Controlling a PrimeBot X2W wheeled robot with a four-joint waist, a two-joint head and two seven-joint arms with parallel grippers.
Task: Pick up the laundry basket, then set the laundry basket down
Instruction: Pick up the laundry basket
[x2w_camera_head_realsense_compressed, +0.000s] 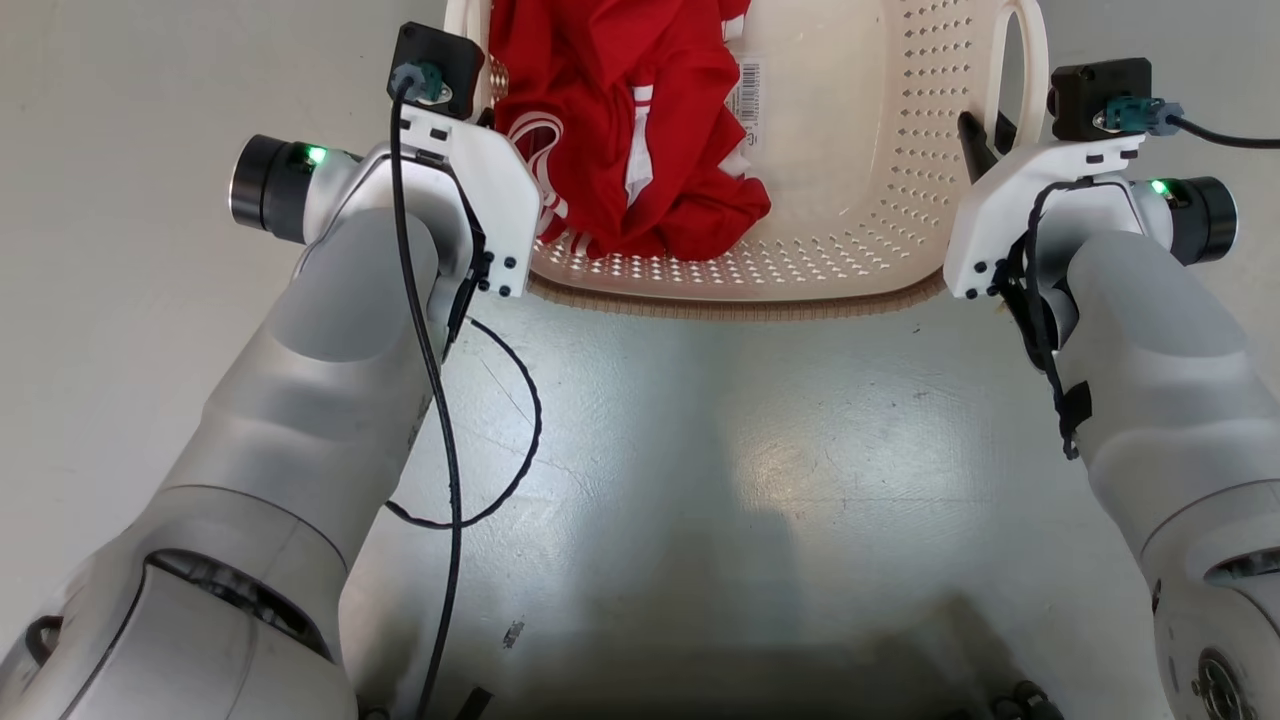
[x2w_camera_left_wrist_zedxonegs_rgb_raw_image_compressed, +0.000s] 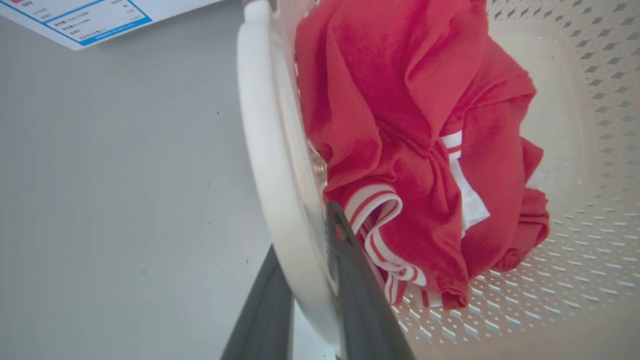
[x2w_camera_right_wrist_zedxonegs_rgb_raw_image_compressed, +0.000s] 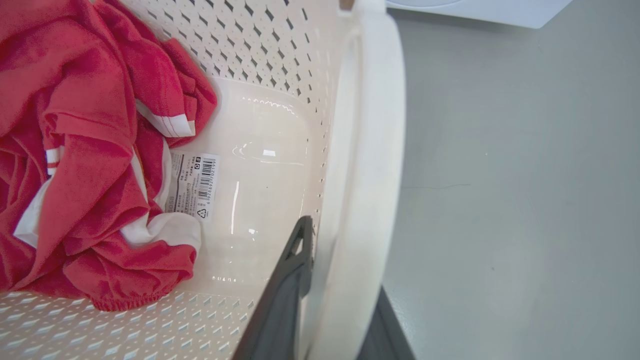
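Our two forearms (x2w_camera_head_realsense_compressed: 340, 330) are smooth pale grey, each ending in a white angular wrist plate (x2w_camera_head_realsense_compressed: 495, 190) with small black screws. Each plate carries a black camera block (x2w_camera_head_realsense_compressed: 435, 60) with a teal plug. Thin black cables (x2w_camera_head_realsense_compressed: 440, 420) trail along them. Green lights (x2w_camera_head_realsense_compressed: 317, 154) glow on dark cylindrical joints. Our fingers (x2w_camera_left_wrist_zedxonegs_rgb_raw_image_compressed: 360, 295) are flat and dark grey.

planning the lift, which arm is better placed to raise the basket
Neither alone; it looks even. The left gripper clamps the left handle of the laundry basket, the right gripper the right handle, one finger inside, one outside. Lift with both.
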